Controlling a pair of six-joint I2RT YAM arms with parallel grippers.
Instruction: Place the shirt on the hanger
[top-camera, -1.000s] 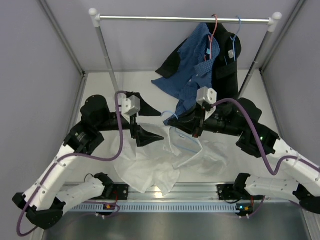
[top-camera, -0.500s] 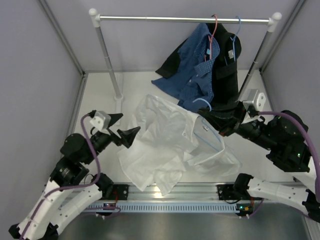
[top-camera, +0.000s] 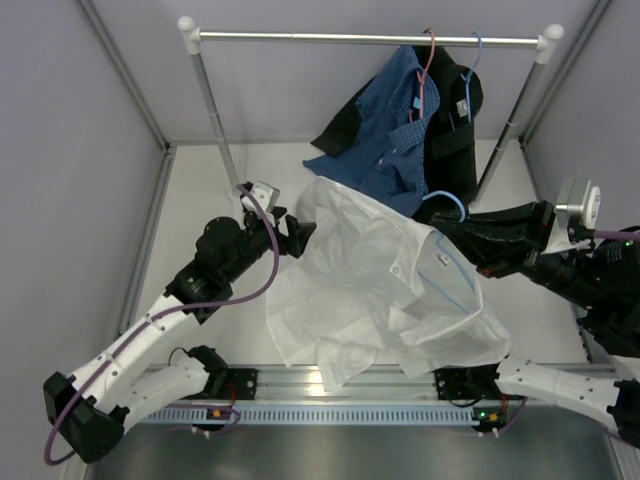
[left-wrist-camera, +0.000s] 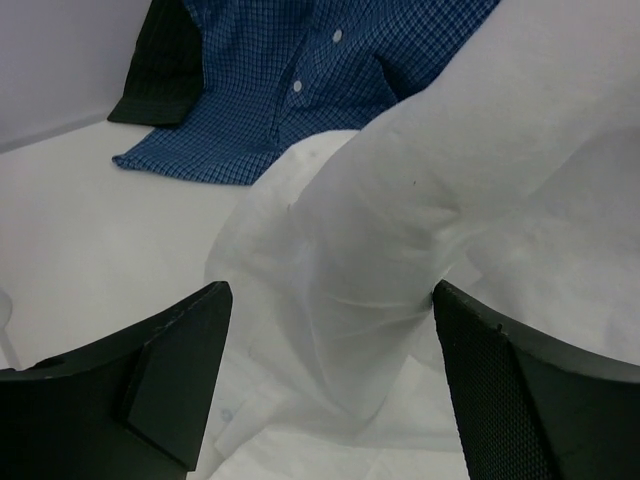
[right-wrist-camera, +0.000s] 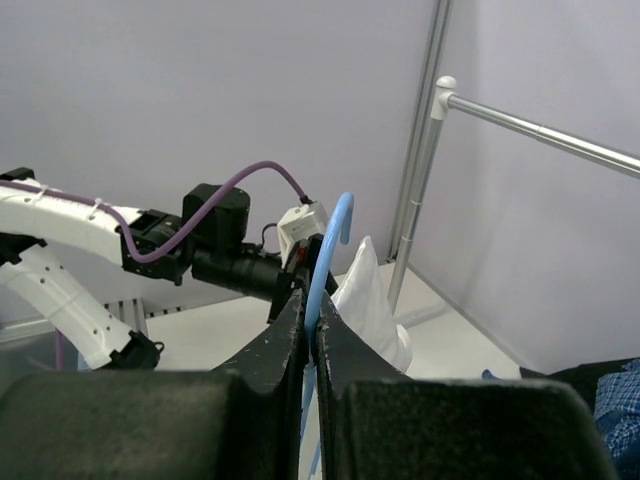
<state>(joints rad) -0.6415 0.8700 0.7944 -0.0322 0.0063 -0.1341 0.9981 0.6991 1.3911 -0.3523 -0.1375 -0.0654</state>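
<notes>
The white shirt (top-camera: 385, 285) hangs lifted off the table, draped over the light-blue hanger (top-camera: 447, 205). My right gripper (top-camera: 470, 235) is shut on the hanger's neck below its hook; in the right wrist view the hanger (right-wrist-camera: 325, 260) runs up between the closed jaws of the gripper (right-wrist-camera: 312, 312), with a fold of the shirt (right-wrist-camera: 370, 300) behind. My left gripper (top-camera: 296, 233) is open at the shirt's left shoulder. In the left wrist view the shirt (left-wrist-camera: 400, 260) bulges between the spread fingers (left-wrist-camera: 160, 370) of the gripper (left-wrist-camera: 330, 370), which hold nothing.
A clothes rail (top-camera: 370, 38) spans the back. A blue checked shirt (top-camera: 390, 140) on a red hanger (top-camera: 428, 60) and a black garment (top-camera: 455, 130) on a blue hanger hang from it. The rail's posts (top-camera: 215, 110) stand left and right.
My right gripper has lifted the hanger and shirt up and to the right. My left arm has swung in from the lower left to the shirt's left shoulder.
</notes>
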